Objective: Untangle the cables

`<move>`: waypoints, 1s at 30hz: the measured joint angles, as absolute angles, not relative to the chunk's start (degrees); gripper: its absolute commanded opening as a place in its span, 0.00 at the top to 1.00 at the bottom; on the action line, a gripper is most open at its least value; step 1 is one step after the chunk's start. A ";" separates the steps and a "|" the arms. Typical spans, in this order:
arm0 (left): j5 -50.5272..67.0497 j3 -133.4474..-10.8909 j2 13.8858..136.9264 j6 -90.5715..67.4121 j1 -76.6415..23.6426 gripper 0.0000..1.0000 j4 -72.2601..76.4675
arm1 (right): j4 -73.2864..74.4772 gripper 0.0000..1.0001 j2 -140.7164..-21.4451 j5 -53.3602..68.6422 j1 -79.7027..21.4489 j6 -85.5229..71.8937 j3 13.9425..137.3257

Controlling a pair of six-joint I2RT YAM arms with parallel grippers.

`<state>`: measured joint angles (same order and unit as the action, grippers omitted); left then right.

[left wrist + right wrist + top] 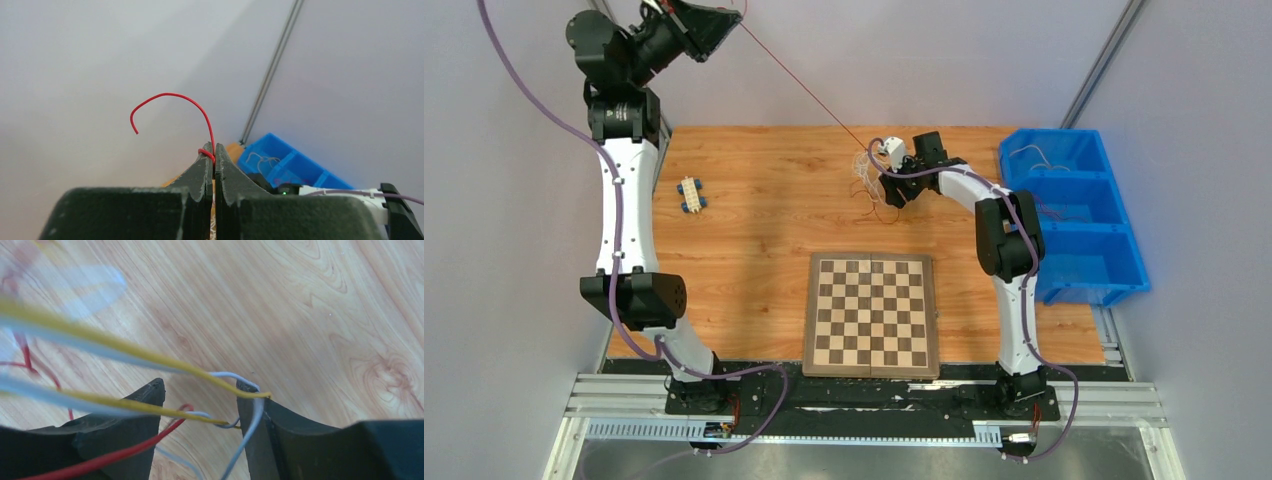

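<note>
The left gripper (214, 152) is clenched on the red cable (172, 94); the tangle (869, 175) should be pinned by the released right gripper (200, 385).

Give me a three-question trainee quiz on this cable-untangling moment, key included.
1. True or false: the left jaws are shut on the red cable, which runs taut to the tangle.
2. The tangle lies: A) on the chessboard; B) in the blue bin; C) on the wooden table, at the right jaws.
3. Fill in: the right jaws stand ____, with a yellow cable and a white cable crossing the gap.
Key: 1 true; 2 C; 3 open.
</note>
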<state>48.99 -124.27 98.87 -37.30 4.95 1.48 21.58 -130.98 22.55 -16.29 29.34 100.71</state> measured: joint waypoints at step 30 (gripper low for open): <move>41.41 -59.05 75.18 -8.80 13.67 0.20 -23.31 | 52.53 0.27 -112.18 41.60 -11.57 52.62 89.12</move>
